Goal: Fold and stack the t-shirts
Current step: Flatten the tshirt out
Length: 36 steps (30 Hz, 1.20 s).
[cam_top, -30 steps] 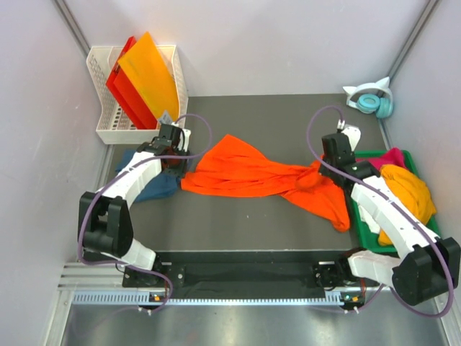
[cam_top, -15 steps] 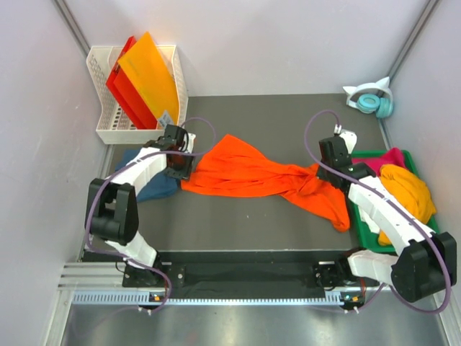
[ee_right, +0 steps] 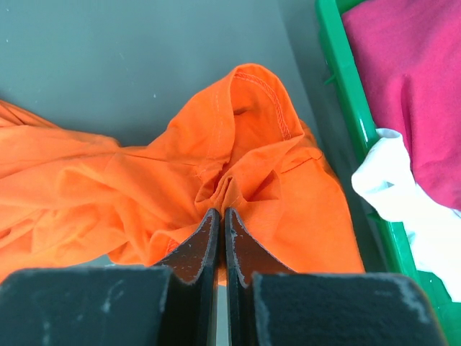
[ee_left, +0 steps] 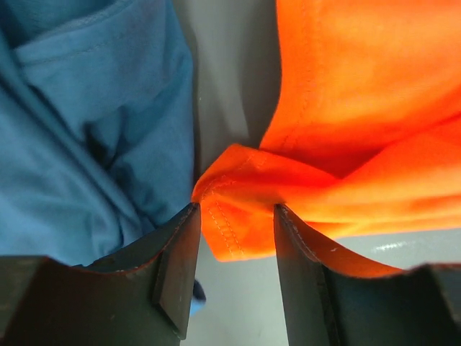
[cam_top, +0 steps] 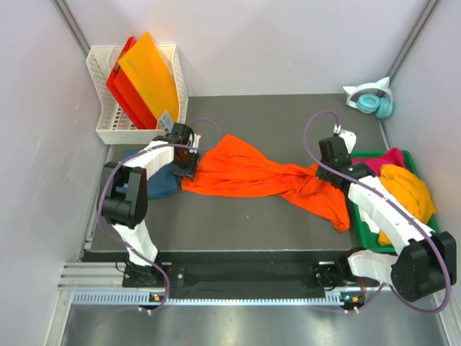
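The large bright orange t-shirt (cam_top: pixel 252 173) lies stretched across the mat, bunched at the right. My left gripper (cam_top: pixel 189 162) is at its left corner; in the left wrist view the jaws (ee_left: pixel 234 209) stand apart with the orange hem (ee_left: pixel 230 216) between them, not pinched. The dark teal-blue t-shirt (cam_top: pixel 155 186) lies crumpled just left of it and also shows in the left wrist view (ee_left: pixel 72 130). My right gripper (cam_top: pixel 317 171) is shut on a gathered fold of the orange shirt (ee_right: pixel 108 187), as the right wrist view (ee_right: pixel 220 213) shows.
A green tray (cam_top: pixel 364 216) at the right holds magenta (cam_top: pixel 392 156), yellow-orange (cam_top: pixel 407 191) and white (ee_right: pixel 389 187) shirts. A white basket (cam_top: pixel 104 133) with stiff orange and red sheets (cam_top: pixel 148 76) stands back left. Teal headphones (cam_top: pixel 374 99) lie back right.
My left arm has folded in, its elbow swinging toward the mat, and its gripper has shifted slightly right onto the orange shirt's left corner. The right gripper has barely moved.
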{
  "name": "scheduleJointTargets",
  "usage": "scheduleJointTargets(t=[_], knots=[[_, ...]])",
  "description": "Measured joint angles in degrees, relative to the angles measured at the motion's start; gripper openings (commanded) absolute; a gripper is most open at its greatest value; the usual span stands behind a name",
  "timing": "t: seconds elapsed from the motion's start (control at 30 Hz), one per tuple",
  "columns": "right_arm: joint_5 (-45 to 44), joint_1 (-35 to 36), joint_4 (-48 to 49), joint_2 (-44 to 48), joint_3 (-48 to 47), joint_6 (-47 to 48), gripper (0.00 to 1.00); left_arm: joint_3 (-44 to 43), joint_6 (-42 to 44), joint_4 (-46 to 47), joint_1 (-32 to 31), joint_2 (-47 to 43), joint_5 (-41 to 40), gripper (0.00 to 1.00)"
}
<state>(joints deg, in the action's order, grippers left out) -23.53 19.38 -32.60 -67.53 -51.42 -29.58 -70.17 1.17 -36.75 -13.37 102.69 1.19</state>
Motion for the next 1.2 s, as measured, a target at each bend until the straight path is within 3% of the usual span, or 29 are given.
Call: scheduleJointTargets(t=[0.1,0.13,0.17,0.47,0.87,1.03,1.2], knots=[[0.0,0.0,0.0,0.0,0.0,0.0,0.00,-0.5,0.0,-0.3,0.0,2.3,-0.1,0.30],[0.0,0.0,0.0,0.0,0.0,0.0,0.00,-0.8,-0.2,-0.5,0.0,3.1,-0.1,0.04],[0.0,0.0,0.0,0.0,0.0,0.0,0.00,-1.0,-0.4,-0.6,0.0,3.7,-0.1,0.00],[-0.1,0.0,0.0,0.0,0.0,0.0,0.00,-1.3,-0.6,-1.1,0.0,2.3,0.8,0.00],[-2.8,-0.1,-1.2,1.4,-8.8,3.3,0.00,-5.1,0.3,-0.4,0.0,-22.2,-3.2,0.00],[-2.7,-0.1,-1.6,2.1,-8.5,3.5,0.00,-6.6,1.1,-1.3,0.0,-21.7,-2.8,0.00],[-2.8,-0.1,-1.8,3.0,-5.4,3.4,0.00,-5.2,3.1,-5.3,0.0,-15.0,0.7,0.00]])
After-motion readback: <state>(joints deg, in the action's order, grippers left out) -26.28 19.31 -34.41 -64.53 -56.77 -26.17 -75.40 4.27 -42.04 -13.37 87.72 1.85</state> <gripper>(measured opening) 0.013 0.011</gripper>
